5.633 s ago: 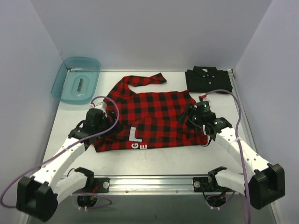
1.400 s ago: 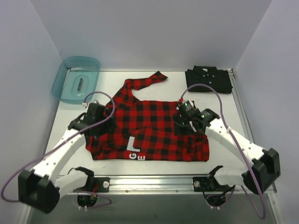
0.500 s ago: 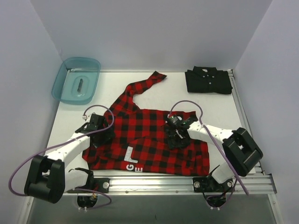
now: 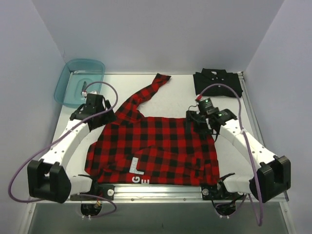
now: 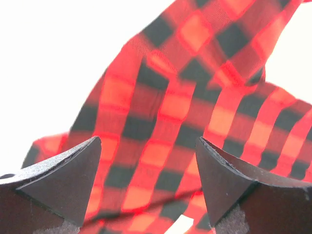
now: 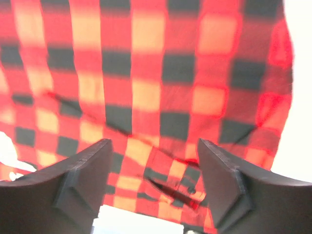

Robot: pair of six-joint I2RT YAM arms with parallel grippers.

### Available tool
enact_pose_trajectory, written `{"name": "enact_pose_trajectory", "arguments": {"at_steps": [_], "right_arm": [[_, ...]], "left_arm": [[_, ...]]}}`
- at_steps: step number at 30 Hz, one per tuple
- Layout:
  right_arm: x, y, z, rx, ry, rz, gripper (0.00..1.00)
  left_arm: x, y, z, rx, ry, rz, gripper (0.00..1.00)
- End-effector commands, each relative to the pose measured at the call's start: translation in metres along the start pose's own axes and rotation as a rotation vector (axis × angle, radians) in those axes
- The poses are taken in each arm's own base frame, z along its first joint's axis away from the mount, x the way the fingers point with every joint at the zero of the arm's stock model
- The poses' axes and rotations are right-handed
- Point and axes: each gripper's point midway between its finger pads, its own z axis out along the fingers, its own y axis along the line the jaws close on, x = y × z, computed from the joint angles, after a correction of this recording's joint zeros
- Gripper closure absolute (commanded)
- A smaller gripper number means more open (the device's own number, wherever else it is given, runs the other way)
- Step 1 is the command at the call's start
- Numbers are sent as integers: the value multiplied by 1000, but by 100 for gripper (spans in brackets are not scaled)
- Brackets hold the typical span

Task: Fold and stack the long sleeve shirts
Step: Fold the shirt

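White walls close in a pale surface [image 4: 170, 97], and at its far left corner sits a translucent teal bin [image 4: 61, 87]. A small dark item [image 4: 83, 87] seems to lie on the bin's floor, too small to identify. The plaid shirt [image 4: 156, 146] lies spread over the middle and near part of the surface. One of its sides runs along the near edge, where white block letters [image 4: 138, 171] show, and one sleeve [image 4: 151, 90] stretches away toward the back. The black shirt [image 4: 217, 84] rests folded at the far right corner with its collar and small white buttons up, apart from the plaid one. The left hand [image 4: 103, 116] hovers at the plaid shirt's far left shoulder, just in front of the bin. In the left wrist view its fingers [image 5: 58, 180] stand wide apart with nothing between them, only the checked cloth and bare surface below. The right hand [image 4: 196, 122] hangs over the shirt's far right corner. In the right wrist view its fingers [image 6: 83, 180] are also well spread, and the fabric lies beneath them, ungripped. Folds and a button placket [image 6: 170, 187] show in the cloth there, and the shirt's edge meets the bare surface at the right of that view.
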Motion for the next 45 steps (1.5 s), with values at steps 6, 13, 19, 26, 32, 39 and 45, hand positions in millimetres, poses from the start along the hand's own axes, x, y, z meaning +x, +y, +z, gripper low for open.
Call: {"name": "enact_pose_trajectory", "arguments": {"at_steps": [6, 13, 19, 26, 32, 39, 45], "right_arm": [[-53, -70, -19, 72, -69, 256, 27], [-73, -95, 0, 93, -90, 373, 30], [-75, -101, 16, 115, -74, 372, 31], [-78, -109, 31, 140, -64, 368, 31], [-82, -112, 46, 148, -46, 365, 32], [-97, -117, 64, 166, -49, 361, 32], [-107, -117, 85, 153, -28, 286, 33]], "left_arm": [[-59, -20, 65, -21, 25, 257, 15], [-62, -38, 114, -2, 80, 268, 21], [-42, -31, 144, -36, 150, 276, 25], [-22, -20, 170, -74, 213, 296, 30], [-11, -15, 178, -93, 245, 321, 38], [-6, -15, 180, -91, 257, 339, 60], [0, -16, 180, -93, 267, 374, 71]]}}
